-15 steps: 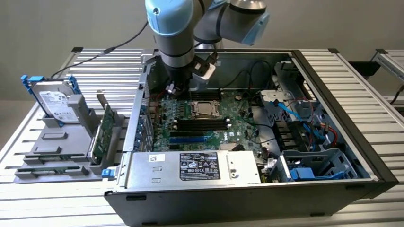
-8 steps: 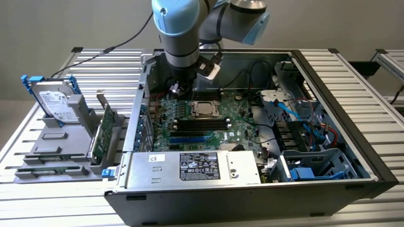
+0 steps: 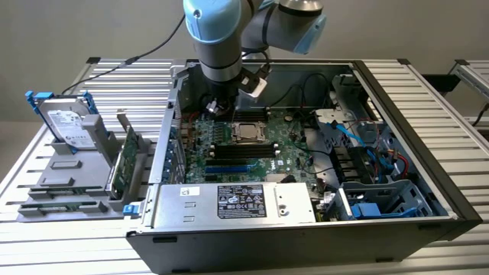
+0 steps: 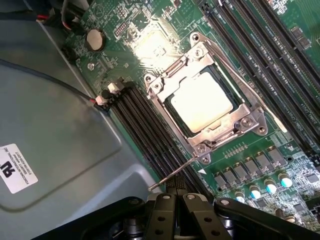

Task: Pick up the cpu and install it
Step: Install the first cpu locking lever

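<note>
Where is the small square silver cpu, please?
In the wrist view, the cpu sits inside the metal socket frame on the green motherboard, between black memory slots.

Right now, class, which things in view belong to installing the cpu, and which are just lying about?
Job in hand: cpu, lying in the socket frame; pincer, shut, above the motherboard.
Lying about: hard drive in the grey rack; green card beside it; labelled power supply.

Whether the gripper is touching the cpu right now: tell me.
Apart. The wrist view shows the shut gripper clear of the cpu, which lies in its socket; the socket's metal frame and bare board lie between them.
</note>
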Available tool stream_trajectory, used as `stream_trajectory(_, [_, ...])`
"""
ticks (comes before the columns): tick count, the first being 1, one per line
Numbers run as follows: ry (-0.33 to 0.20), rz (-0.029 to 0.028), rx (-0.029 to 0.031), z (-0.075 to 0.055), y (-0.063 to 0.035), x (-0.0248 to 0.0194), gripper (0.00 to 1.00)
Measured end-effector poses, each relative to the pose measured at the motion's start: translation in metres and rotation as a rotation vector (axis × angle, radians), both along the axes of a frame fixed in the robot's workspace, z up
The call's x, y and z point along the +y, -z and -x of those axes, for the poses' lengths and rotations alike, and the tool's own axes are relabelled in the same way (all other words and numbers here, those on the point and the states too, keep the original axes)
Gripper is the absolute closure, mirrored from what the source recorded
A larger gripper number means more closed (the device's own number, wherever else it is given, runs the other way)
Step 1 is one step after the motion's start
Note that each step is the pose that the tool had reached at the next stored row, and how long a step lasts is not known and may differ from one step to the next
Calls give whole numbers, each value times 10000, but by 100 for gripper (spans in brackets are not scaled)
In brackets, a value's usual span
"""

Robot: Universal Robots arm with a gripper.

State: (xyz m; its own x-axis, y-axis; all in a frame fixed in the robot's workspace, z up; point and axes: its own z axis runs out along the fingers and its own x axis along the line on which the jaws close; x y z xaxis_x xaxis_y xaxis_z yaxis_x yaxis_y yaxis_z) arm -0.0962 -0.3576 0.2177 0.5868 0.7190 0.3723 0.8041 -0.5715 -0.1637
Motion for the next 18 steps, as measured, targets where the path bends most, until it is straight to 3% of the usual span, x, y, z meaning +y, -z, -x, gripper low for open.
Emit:
stream_trajectory(4, [324, -3, 24, 18, 0, 0, 89])
stream_trajectory(7, [395, -2, 248, 38, 0, 0, 89])
stream_trajectory(8, [434, -4, 295, 43, 0, 0, 89])
stream_trajectory(13, [900, -18, 314, 44, 1, -6, 89])
stream_trajectory(18, [1781, -32, 312, 44, 1, -7, 89])
